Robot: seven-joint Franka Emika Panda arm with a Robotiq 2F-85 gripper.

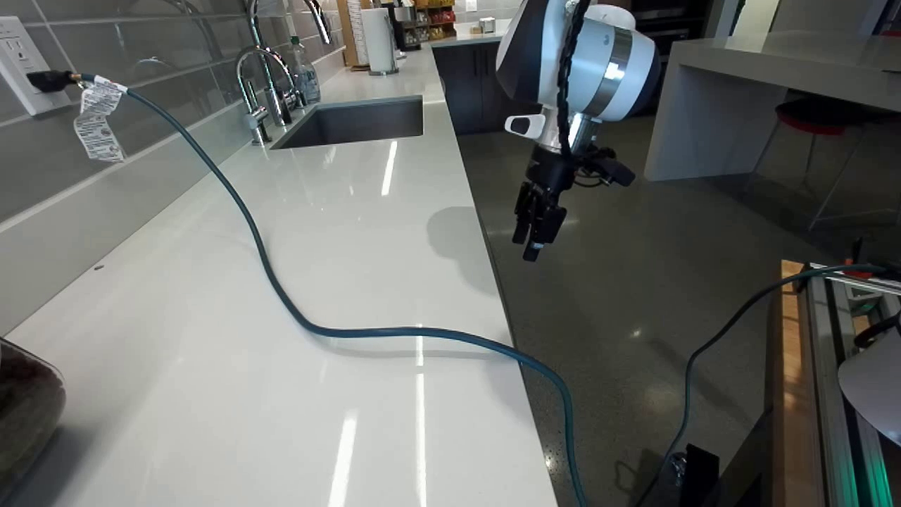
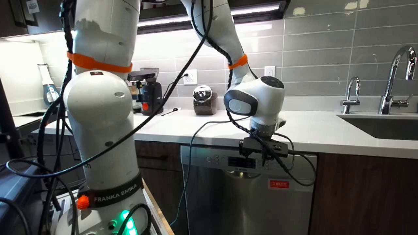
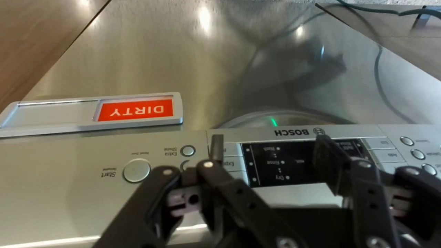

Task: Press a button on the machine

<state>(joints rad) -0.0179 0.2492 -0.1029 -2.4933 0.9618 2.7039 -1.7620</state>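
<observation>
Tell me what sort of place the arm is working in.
A kitchen, though I can't tell whether a home's or an office's. The Bosch dishwasher with its DIRTY sign, the sink set into the white counter, and the tall faucet beside it show that.

In the wrist view I'm finding bare panel [image 3: 93, 198] around the Start button [image 3: 136, 170], leaving room beside my spread pincer [image 3: 270, 151], with the DIRTY sign [image 3: 137, 110] bordering that stretch. In both exterior views a teal cable [image 1: 394, 332] is crossing the tabletop [image 1: 380, 267] and hanging over its edge, obstructing any low sideways pass there.
</observation>
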